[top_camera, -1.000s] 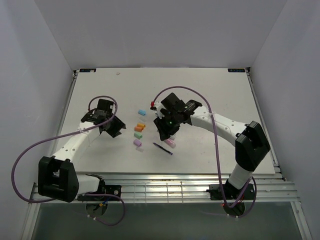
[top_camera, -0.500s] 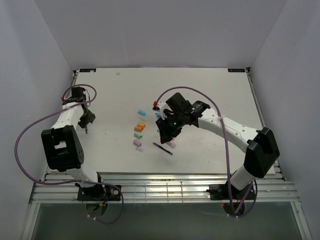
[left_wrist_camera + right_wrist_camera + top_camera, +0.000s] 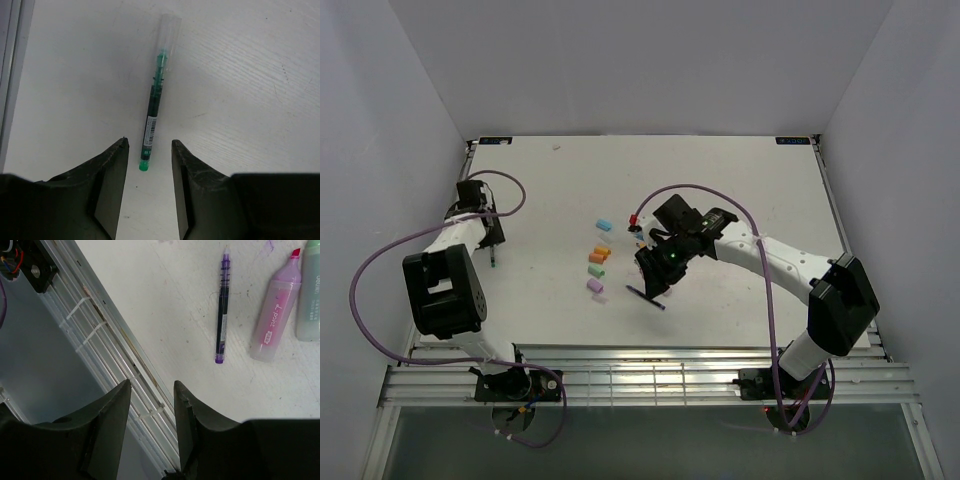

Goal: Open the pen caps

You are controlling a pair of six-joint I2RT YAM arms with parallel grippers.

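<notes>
A thin green pen (image 3: 154,102) with a clear cap (image 3: 169,30) lies on the white table near its left edge. My left gripper (image 3: 149,150) is open just above the pen's green end, touching nothing; it also shows in the top view (image 3: 492,243). My right gripper (image 3: 151,390) is open and empty over the table, back from its front edge. A thin purple pen (image 3: 222,305) with its tip bare, a pink highlighter (image 3: 276,310) and a green highlighter (image 3: 310,300) lie ahead of it. In the top view the right gripper (image 3: 655,283) hovers by the dark pen (image 3: 647,298).
Several small pastel pieces lie mid-table: light blue (image 3: 604,223), orange (image 3: 600,255), green (image 3: 596,270) and pink (image 3: 595,285). The metal rail (image 3: 115,335) runs along the table's front edge. White walls close in the sides.
My left arm has swung from mid-table to the far left edge, above the green pen. My right gripper has moved toward the front edge, over the dark pen.
</notes>
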